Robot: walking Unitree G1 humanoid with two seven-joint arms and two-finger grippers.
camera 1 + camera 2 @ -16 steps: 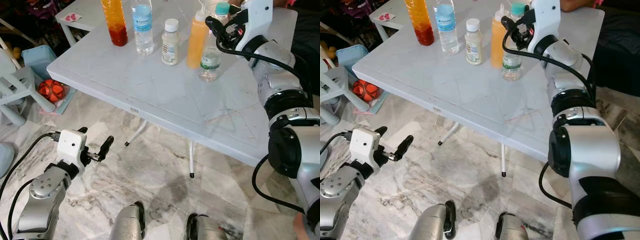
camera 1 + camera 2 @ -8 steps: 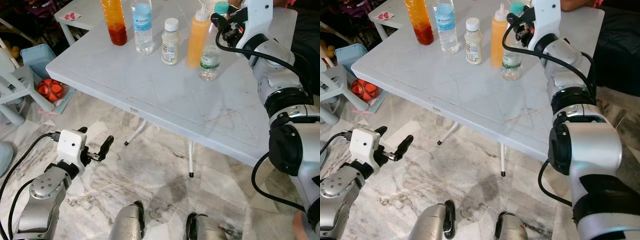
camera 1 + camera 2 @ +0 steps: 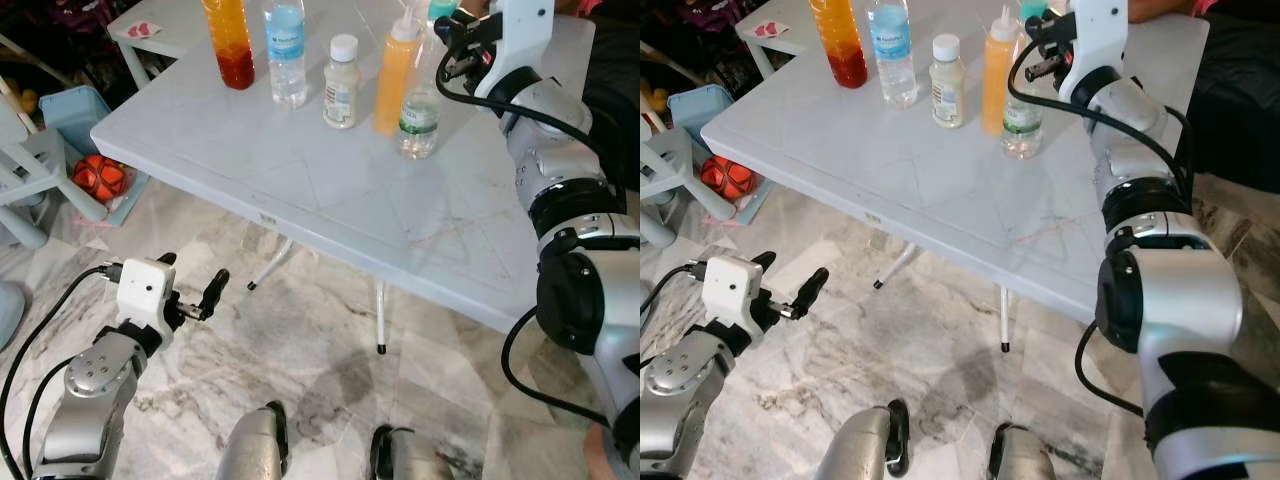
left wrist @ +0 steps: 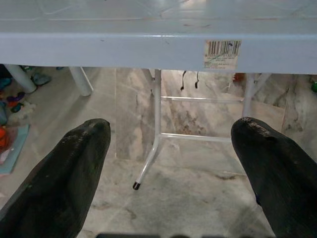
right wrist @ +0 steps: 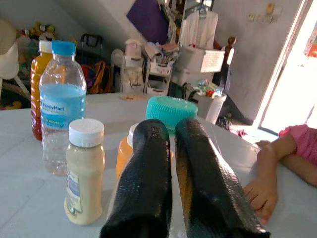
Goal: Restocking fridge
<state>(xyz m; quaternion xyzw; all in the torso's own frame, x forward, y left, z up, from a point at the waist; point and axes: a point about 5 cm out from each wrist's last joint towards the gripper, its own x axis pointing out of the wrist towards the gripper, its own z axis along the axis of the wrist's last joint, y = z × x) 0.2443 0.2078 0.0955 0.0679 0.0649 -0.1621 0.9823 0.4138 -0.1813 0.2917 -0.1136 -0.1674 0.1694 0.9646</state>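
Right tool (image 5: 171,163), fingers pressed together, hovers above teal-capped clear bottle (image 3: 420,105) mid white plastic bench (image 3: 330,190); left tool (image 4: 171,163) spread below bench edge.

From my seat, the tall orange-and-red drink bottle (image 3: 229,43) and the clear water bottle with the blue label (image 3: 286,52) were both cut off at the top edge in the head views. The right gripper's black fingers (image 5: 143,183) hid most of the orange squeeze bottle (image 5: 123,154) and the body of the teal-capped clear bottle (image 5: 171,110). The person's arm in a pink sleeve (image 5: 277,153) ran off the frame.
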